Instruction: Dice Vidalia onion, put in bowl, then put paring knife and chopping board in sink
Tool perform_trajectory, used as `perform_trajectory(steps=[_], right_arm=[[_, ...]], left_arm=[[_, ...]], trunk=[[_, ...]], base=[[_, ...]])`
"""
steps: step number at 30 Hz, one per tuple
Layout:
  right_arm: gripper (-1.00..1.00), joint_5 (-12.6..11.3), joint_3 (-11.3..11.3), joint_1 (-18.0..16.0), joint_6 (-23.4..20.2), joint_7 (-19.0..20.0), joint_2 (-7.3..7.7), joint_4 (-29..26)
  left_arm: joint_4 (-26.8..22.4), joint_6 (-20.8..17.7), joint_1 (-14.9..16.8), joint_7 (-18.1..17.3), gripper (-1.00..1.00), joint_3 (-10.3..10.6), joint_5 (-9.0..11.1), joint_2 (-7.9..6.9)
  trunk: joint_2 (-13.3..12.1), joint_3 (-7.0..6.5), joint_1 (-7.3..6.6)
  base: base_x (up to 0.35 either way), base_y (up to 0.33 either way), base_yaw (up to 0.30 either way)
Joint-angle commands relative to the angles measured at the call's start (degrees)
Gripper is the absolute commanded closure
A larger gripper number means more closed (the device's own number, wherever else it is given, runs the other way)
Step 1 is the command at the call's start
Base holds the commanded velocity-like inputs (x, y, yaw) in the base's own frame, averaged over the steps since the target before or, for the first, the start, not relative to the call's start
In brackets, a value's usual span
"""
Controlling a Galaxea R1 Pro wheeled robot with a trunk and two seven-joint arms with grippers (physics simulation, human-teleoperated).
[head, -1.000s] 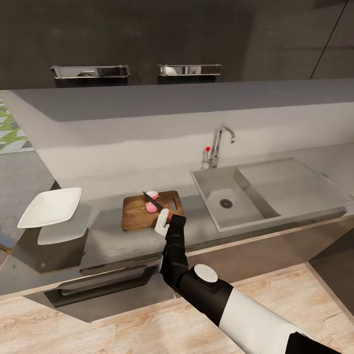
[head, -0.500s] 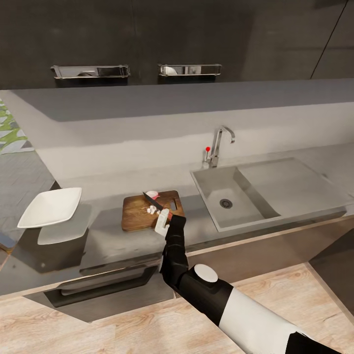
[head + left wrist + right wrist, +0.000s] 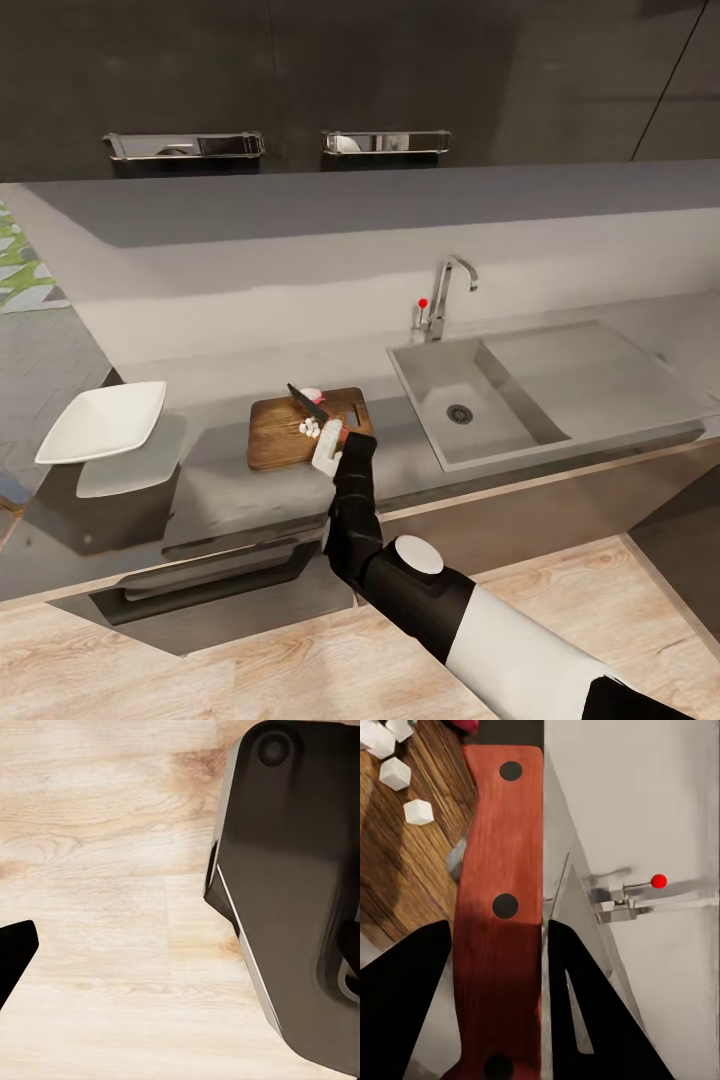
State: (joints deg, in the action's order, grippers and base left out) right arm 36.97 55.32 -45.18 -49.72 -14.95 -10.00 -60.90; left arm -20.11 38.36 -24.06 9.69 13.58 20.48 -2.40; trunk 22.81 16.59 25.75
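Note:
The dark brown chopping board lies on the grey countertop left of the sink. My right gripper is shut on the paring knife, whose dark blade slants over the board. In the right wrist view the knife's red handle sits between my black fingers. Small white onion cubes lie on the board beside the blade, also seen as cubes up close. A pinkish onion remnant rests at the board's far edge. The white square bowl stands at the far left.
The chrome tap with its red knob rises behind the empty sink basin. Dark wall cabinets with steel handles hang above. The left wrist view looks down on light wood floor beside a dark robot body part.
The pink onion piece under the blade has turned into small white cubes. My right gripper and the knife have shifted slightly farther over the board.

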Motion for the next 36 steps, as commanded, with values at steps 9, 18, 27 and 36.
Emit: perform_trajectory(steps=[9,18,27,36], right_arm=[[1.00,-0.4,-0.1,-0.1,-0.7,-3.0,0.00,-4.8],[1.00,-0.6,0.0,-0.1,-0.6,-3.1,0.00,-4.4],[1.00,-0.6,0.2,-0.1,-2.8,-2.8,0.00,-3.5],[1.00,-0.6,4.7,-0.1,-4.6,-2.5,0.00,-0.3]], left_arm=[[-0.1,0.0,0.0,0.5,-1.00,0.5,0.2,-0.06],[-0.1,0.0,0.0,0.5,-1.00,0.5,0.2,0.01],[-0.1,0.0,0.0,0.5,-1.00,0.5,0.2,0.03],[-0.2,0.1,0.0,0.5,-1.00,0.5,0.2,0.01]], trunk=[[0.1,0.10,0.04],[0.1,0.10,0.04],[0.1,0.10,0.04],[0.1,0.10,0.04]], base=[[0.000,0.000,0.000],[0.000,-0.077,0.000],[0.000,-0.079,0.000],[0.068,0.026,0.000]])
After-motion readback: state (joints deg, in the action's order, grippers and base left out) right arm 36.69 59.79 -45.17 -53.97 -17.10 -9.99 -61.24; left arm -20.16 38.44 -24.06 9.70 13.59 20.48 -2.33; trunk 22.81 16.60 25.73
